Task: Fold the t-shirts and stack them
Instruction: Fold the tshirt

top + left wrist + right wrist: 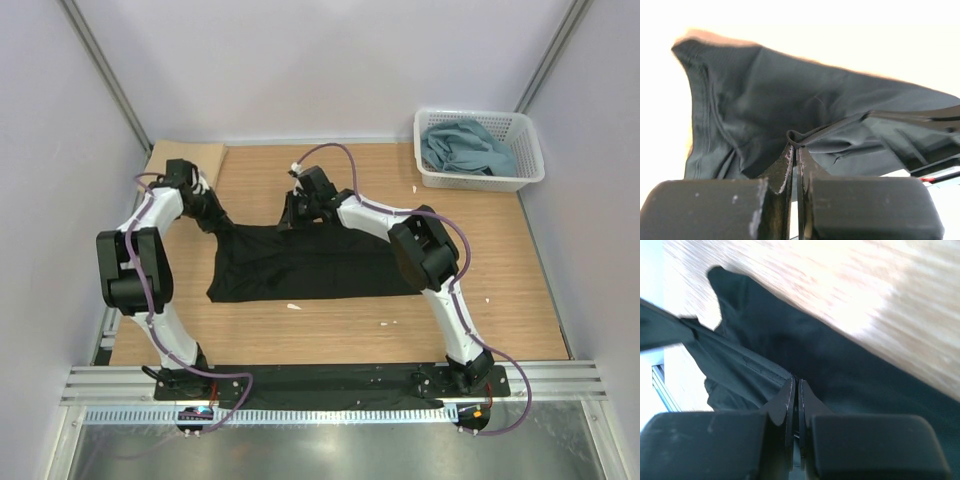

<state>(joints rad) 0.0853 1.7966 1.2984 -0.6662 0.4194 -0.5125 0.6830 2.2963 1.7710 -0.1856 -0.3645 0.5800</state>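
Note:
A black t-shirt (310, 265) lies spread on the wooden table (330, 335), its far edge lifted at two points. My left gripper (216, 220) is shut on the far left edge. In the left wrist view, a folded hem of the black t-shirt (765, 95) is pinched at the tip of the left gripper (796, 149). My right gripper (291, 215) is shut on the far edge a little to the right. In the right wrist view, the right gripper (795, 382) clamps a seam of the black t-shirt (850, 370). A tan piece of cardboard (188, 158) lies flat at the back left.
A white lattice basket (482, 181) stands at the back right with a crumpled blue-grey t-shirt (465, 146) inside. Small white scraps (293, 306) lie near the black shirt's front edge. White walls close in the table on three sides.

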